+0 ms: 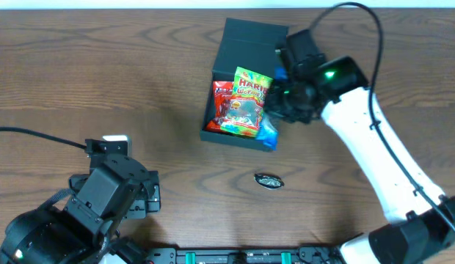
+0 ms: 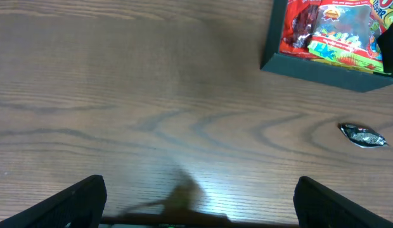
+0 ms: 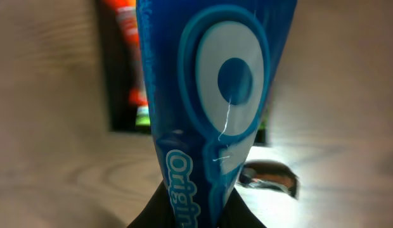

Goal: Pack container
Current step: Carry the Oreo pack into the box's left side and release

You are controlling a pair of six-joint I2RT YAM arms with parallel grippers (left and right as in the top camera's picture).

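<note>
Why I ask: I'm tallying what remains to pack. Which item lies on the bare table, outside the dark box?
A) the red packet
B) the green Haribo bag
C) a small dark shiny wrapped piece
C: the small dark shiny wrapped piece lies alone on the table, apart from the container, while the Haribo bag and the red packet sit inside it.
</note>
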